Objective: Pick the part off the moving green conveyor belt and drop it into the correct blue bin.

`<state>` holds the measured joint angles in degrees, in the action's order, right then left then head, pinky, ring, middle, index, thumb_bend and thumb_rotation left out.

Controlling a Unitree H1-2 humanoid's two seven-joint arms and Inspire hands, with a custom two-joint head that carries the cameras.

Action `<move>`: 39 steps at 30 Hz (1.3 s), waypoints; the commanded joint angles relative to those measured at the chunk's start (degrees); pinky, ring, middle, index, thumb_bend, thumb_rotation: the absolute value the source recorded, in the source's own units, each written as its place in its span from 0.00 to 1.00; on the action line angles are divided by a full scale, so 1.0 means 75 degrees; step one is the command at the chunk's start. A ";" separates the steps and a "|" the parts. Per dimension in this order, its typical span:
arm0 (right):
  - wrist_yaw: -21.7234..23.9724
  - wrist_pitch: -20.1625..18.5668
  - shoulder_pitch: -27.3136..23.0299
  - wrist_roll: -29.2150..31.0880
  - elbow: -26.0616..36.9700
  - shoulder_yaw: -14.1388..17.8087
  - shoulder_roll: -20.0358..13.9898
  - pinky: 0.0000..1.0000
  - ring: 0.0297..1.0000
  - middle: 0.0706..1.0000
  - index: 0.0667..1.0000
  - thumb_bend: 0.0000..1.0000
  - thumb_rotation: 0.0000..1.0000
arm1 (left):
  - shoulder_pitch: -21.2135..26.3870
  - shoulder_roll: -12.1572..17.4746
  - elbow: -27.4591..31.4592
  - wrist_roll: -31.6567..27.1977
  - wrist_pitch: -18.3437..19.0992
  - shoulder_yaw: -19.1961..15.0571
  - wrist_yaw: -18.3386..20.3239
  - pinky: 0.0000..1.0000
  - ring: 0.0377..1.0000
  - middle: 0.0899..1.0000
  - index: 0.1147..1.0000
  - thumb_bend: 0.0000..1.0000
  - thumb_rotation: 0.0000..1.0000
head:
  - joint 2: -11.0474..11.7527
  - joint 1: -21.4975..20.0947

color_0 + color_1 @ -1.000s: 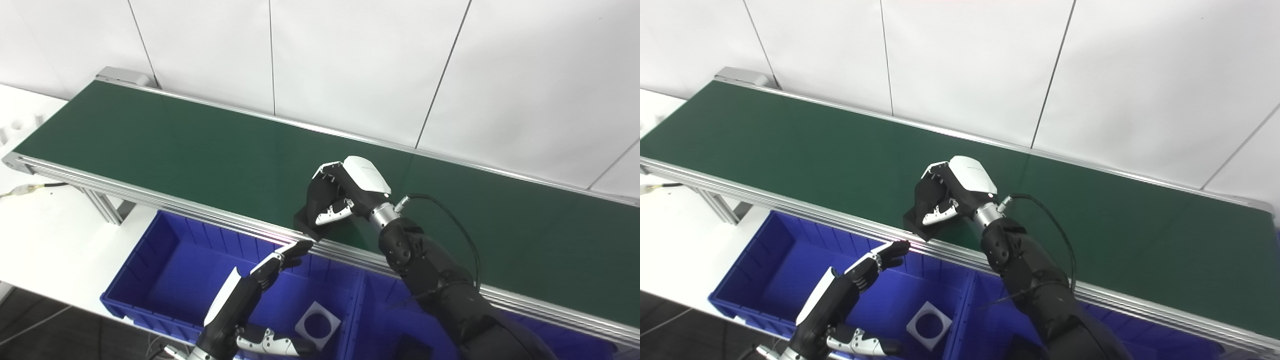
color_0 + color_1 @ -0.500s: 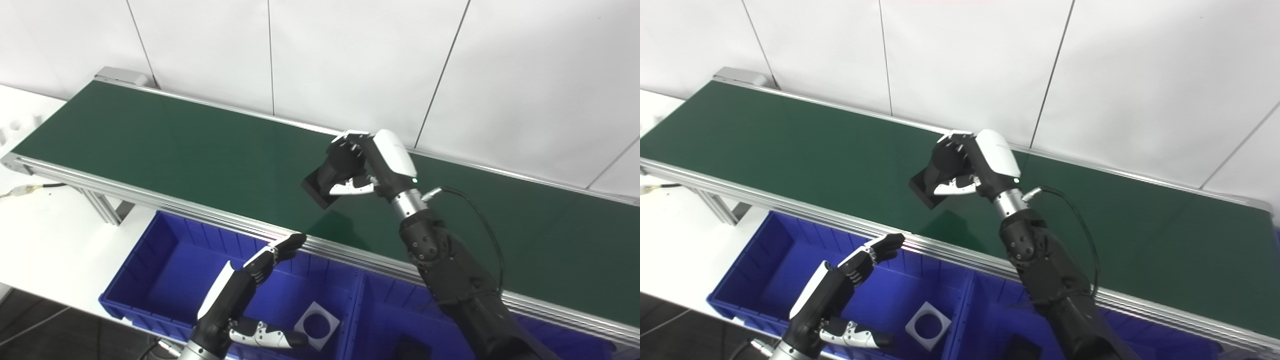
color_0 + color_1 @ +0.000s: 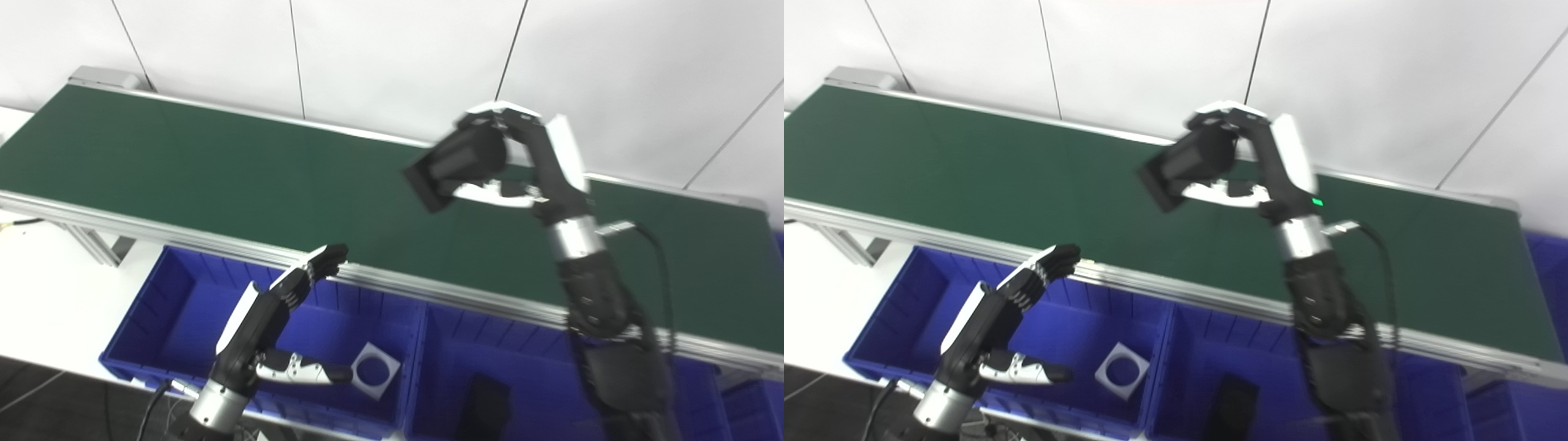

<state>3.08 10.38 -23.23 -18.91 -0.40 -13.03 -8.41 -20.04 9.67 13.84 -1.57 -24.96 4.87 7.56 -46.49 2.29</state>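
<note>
**Black Block Held High Above the Belt**

While the long green conveyor belt (image 3: 214,165) with its silver aluminium side rails ran bare across the scene, the right hand (image 3: 520,159), black-fingered with a white back shell, was raised well above it, in front of the white panelled wall (image 3: 398,55). Its fingers (image 3: 490,119) curled over the top of a flat, black, rectangular part (image 3: 450,168) and its thumb pressed from beneath, so the part was clamped between them and clear of the belt surface. The part tilted, its lower end pointing down and to the left. Some motion blur softened the edges of hand and part.

The left hand (image 3: 995,324) hung over the left blue plastic bin (image 3: 906,294), which stood below the near rail of the belt. It gripped nothing: its dark fingers (image 3: 1047,266) reached up toward the rail, loosely bent, and the thumb stuck out to the side, apart from them.

On the floor of that left bin lay a flat white square piece with a round hole (image 3: 1122,369), just right of the left thumb. Beside it, a second blue plastic bin (image 3: 533,343) sat under the right forearm, and a dark rectangular piece (image 3: 487,401) rested on its floor near the front edge.
</note>
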 commanded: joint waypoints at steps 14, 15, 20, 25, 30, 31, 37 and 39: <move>-0.0233 -0.0267 0.2391 -0.0013 0.1224 0.1372 -0.0591 0.38 0.36 0.45 0.54 0.51 0.00 | 0.0553 -0.0074 -0.0125 0.0010 -0.0104 -0.0147 0.0032 0.85 0.88 0.88 0.86 0.92 0.36 | 0.0140 -0.0417; -0.0289 -0.0190 0.2523 -0.0018 0.1154 0.1443 -0.0596 0.38 0.36 0.45 0.54 0.51 0.00 | 0.0575 -0.0071 -0.0163 0.0073 -0.0132 -0.0170 0.0015 0.85 0.88 0.88 0.86 0.92 0.36 | 0.0185 -0.0448; -0.0611 0.0156 0.3061 0.0001 0.0684 0.1688 -0.0634 0.37 0.36 0.45 0.54 0.51 0.00 | 0.0634 -0.0094 -0.0317 0.0195 -0.0191 -0.0243 -0.0041 0.84 0.86 0.87 0.85 0.91 0.36 | 0.0415 -0.0453; -0.0869 0.0440 0.3350 0.0031 0.0135 0.1853 -0.0701 0.38 0.36 0.45 0.54 0.51 0.00 | 0.0659 -0.0110 -0.0438 0.0195 -0.0250 -0.0263 -0.0009 0.84 0.86 0.87 0.84 0.92 0.36 | 0.0718 -0.0580; -0.1256 0.0688 0.3488 -0.0135 -0.0691 0.1989 -0.0731 0.38 0.36 0.46 0.54 0.51 0.00 | 0.0651 -0.0019 -0.0464 0.0150 -0.0249 -0.0272 0.0065 0.86 0.88 0.87 0.84 0.92 0.35 | 0.1069 -0.0851; -0.1327 0.0743 0.3488 -0.0181 -0.0808 0.1987 -0.0725 0.38 0.36 0.46 0.54 0.51 0.00 | 0.0642 -0.0006 -0.0473 0.0133 -0.0246 -0.0278 0.0072 0.86 0.88 0.87 0.84 0.92 0.35 | 0.1121 -0.0902; -0.1865 0.0988 0.3289 -0.0369 -0.2037 0.1915 -0.0615 0.39 0.36 0.46 0.54 0.51 0.00 | 0.0548 0.0138 -0.0550 -0.0094 -0.0257 -0.0370 0.0232 0.86 0.88 0.87 0.84 0.92 0.32 | 0.1504 -0.1333; -0.1995 0.1060 0.3235 -0.0387 -0.2314 0.1869 -0.0565 0.40 0.37 0.46 0.54 0.51 0.00 | 0.0505 0.0188 -0.0554 -0.0125 -0.0251 -0.0430 0.0281 0.86 0.87 0.87 0.84 0.92 0.32 | 0.1666 -0.1463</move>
<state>-9.91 14.84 2.69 -21.72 -18.36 1.00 -12.80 -16.19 10.07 8.59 -1.56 -24.56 2.19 9.41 -34.80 -8.17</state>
